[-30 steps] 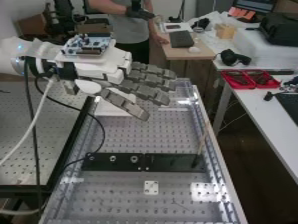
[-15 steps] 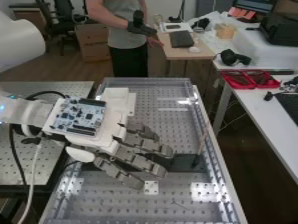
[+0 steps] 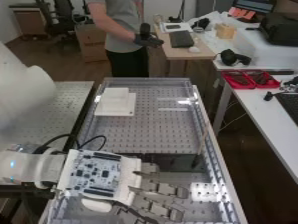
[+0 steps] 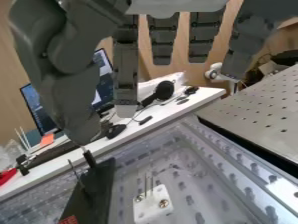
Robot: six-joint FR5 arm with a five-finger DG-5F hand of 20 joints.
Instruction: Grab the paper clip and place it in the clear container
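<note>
In the high view the hand point(image 3: 159, 188) is low over the near part of the perforated bench, its fingers straight and spread towards the right rail. The wrist view has the open hand point(image 4: 126, 70) with straight fingers and nothing held between them. A large clear-walled tray point(image 3: 149, 125) lies along the bench in the high view; whether this is the clear container I cannot tell. No paper clip can be made out for certain. A small white plate point(image 4: 151, 207) with upright metal pins lies on the clear surface in the wrist view.
A black plate point(image 3: 179, 161) crosses the bench just beyond the fingers, with a thin upright rod point(image 3: 201, 142) near its right end. A white block point(image 3: 115, 104) lies farther back. Red trays point(image 3: 249, 79) stand on the right-hand table.
The hand has swung from above the far part of the bench, past the black plate, to the near part. It now covers the small white plate, and the white block is uncovered.
</note>
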